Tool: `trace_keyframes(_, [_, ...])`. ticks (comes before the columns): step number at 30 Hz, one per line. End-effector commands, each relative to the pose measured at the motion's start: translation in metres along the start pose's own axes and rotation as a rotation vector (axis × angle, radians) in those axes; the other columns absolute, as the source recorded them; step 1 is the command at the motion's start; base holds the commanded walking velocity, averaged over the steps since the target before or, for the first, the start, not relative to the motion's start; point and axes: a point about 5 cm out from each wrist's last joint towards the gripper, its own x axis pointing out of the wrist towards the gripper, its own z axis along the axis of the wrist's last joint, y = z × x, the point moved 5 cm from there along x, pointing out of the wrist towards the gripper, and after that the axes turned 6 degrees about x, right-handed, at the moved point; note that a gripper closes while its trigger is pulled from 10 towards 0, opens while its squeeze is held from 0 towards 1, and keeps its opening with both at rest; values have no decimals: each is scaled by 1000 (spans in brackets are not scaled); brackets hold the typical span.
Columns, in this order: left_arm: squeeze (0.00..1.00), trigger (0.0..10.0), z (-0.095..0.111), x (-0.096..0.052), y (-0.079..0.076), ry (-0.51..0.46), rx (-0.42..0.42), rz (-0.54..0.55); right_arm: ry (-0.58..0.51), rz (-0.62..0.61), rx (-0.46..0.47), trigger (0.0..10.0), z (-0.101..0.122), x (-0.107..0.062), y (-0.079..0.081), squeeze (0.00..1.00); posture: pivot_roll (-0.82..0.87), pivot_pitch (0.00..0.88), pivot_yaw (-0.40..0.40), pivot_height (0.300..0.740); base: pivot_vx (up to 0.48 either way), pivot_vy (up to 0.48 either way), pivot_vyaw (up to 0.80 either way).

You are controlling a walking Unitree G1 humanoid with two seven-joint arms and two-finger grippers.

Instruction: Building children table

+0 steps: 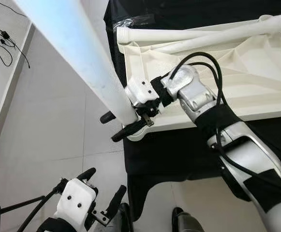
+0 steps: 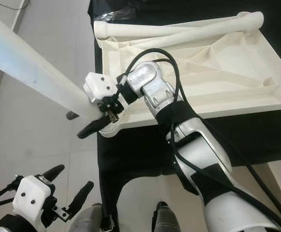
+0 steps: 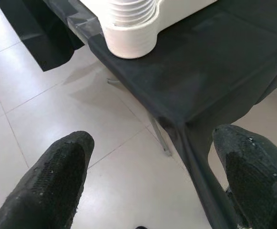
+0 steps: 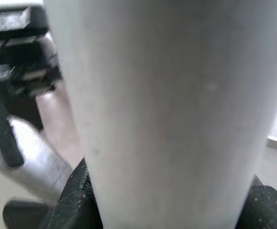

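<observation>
Two black fingers of the right gripper (image 1: 122,124) clamp a smooth white leg (image 1: 82,48); left gripper (image 3: 148,181) gapes wide below a ribbed socket (image 3: 128,28).

Smooth matt white plastic leg (image 1: 82,53), ribbed cream plastic tabletop (image 1: 256,72), matt black cloth over the worktop (image 3: 214,62), glossy pale floor tiles (image 1: 48,125), right hand (image 1: 123,124) with grainy black rubbery fingers (image 3: 57,181)

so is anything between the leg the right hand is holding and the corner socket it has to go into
Nothing visible is. The right hand grips the white leg with its lower end right at the corner socket of the upturned tabletop. The two spare legs lie along the far edge, away from that corner.
</observation>
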Motion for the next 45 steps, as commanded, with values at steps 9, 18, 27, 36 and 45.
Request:
trace_keyframes(9, [0,10000,-6,-1,-2,31,-17,-2,-6,-276,423,10000,-70,2,-8,0,85,360,76,740,0,0,0])
trace_keyframes(18, [0,10000,-6,-1,-1,33,-16,-11,-131,-433,472,10000,-80,-14,-11,0,80,363,88,740,0,0,0])
trace_keyframes(27, [0,10000,-7,-1,0,36,-13,-13,-265,-356,366,10000,-73,-22,13,0,84,363,91,740,0,0,0])
trace_keyframes(36, [0,10000,-7,-1,1,38,-9,-14,-59,-287,245,10000,-93,-14,33,0,86,366,94,740,0,0,0])
trace_keyframes(45, [0,10000,-7,-1,0,38,-7,-14,138,-172,250,10000,-105,-17,45,0,86,367,92,740,0,0,0])
